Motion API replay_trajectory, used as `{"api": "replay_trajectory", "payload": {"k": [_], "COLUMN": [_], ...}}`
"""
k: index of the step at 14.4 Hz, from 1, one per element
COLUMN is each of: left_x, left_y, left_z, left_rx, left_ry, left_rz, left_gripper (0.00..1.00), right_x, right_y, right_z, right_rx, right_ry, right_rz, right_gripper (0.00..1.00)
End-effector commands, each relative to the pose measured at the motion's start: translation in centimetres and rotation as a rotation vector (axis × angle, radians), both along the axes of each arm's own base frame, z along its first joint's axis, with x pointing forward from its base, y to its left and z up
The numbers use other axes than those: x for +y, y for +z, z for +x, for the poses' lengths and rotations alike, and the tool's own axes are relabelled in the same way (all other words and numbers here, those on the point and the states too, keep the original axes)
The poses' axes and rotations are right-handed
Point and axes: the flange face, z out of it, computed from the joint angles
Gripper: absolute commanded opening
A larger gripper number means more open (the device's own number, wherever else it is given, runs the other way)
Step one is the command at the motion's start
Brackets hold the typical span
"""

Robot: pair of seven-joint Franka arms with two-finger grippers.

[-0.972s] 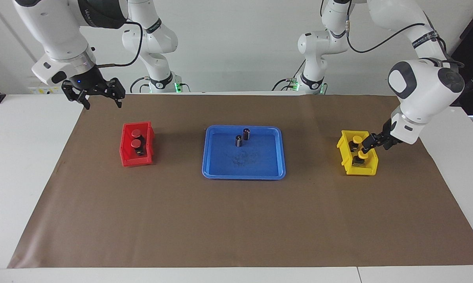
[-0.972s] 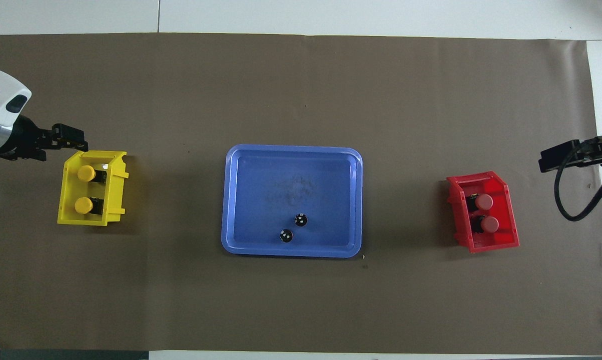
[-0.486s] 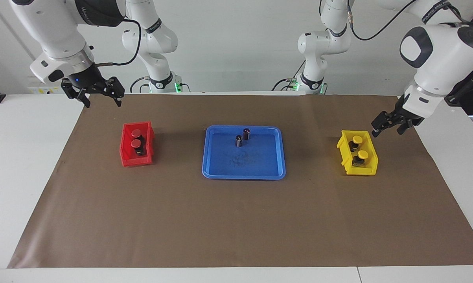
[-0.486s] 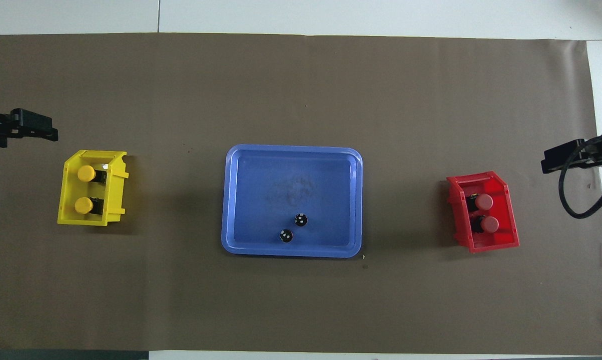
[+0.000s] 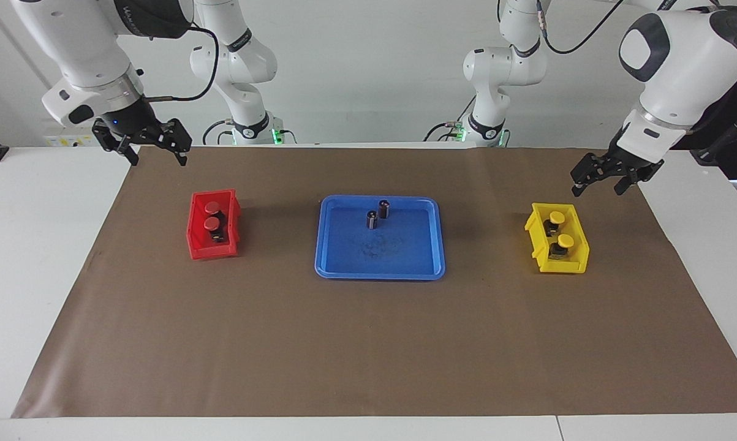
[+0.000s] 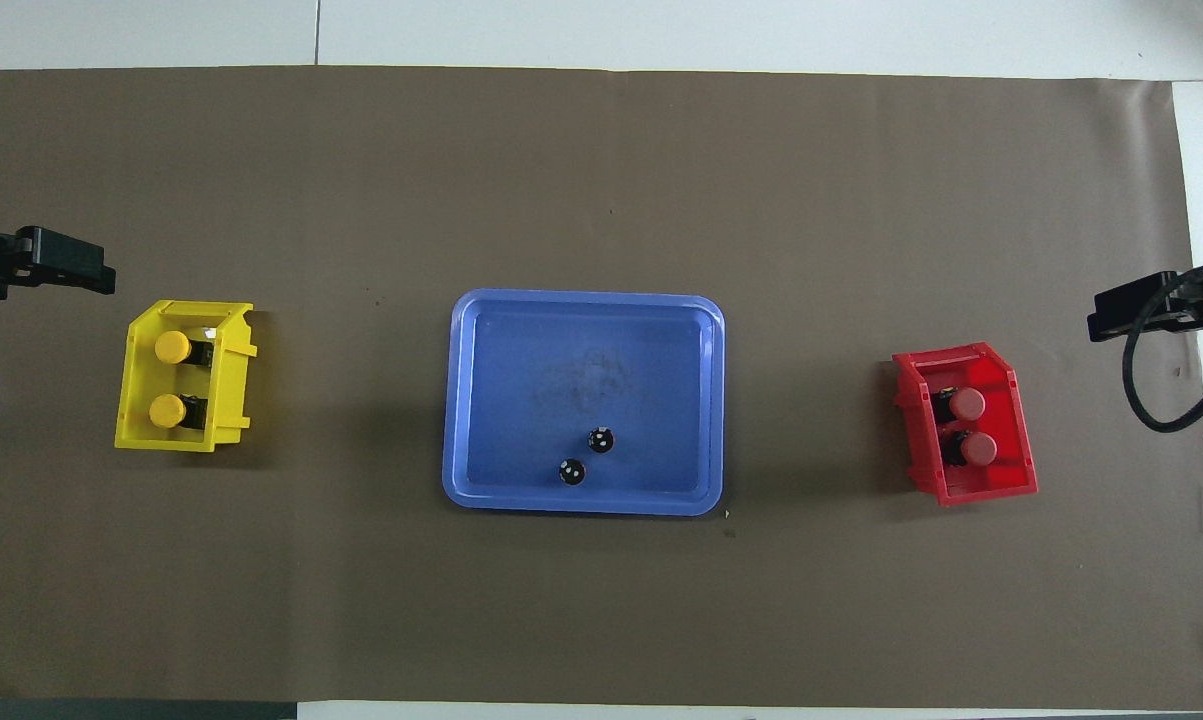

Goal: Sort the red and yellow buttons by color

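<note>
Two yellow buttons (image 5: pixel 555 217) (image 5: pixel 565 240) sit in the yellow bin (image 5: pixel 564 266) toward the left arm's end of the table. Two red buttons (image 5: pixel 212 208) (image 5: pixel 211 224) sit in the red bin (image 5: pixel 212 251) toward the right arm's end. My left gripper (image 5: pixel 596 190) hangs open and empty in the air, high over the yellow bin's edge farthest from the robots. My right gripper (image 5: pixel 160 160) is open and empty too, raised over the mat's corner beside the red bin.
A blue tray (image 5: pixel 405 251) lies in the middle of the brown mat (image 5: pixel 368 343). In it, two dark cap-less cylinders (image 5: pixel 372 219) (image 5: pixel 384 209) stand upright near its robot-side edge.
My left gripper has risen higher above the yellow bin, leaving both yellow buttons inside. My right gripper has risen slightly.
</note>
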Motion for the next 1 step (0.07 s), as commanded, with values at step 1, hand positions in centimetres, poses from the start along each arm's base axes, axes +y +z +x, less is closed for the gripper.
{"api": "replay_trajectory", "payload": {"k": [1], "left_x": [0.65], "left_y": [0.78], "left_z": [-0.86], "left_rx": [0.019], "left_ry": [-0.028], "left_rz": [0.018], "left_gripper": [1.00], "right_x": [-0.22], "right_y": [0.35], "right_z": [-0.14], "right_rx": [0.005], "right_ry": [-0.023], "right_rz": [0.015], "right_gripper": [1.00]}}
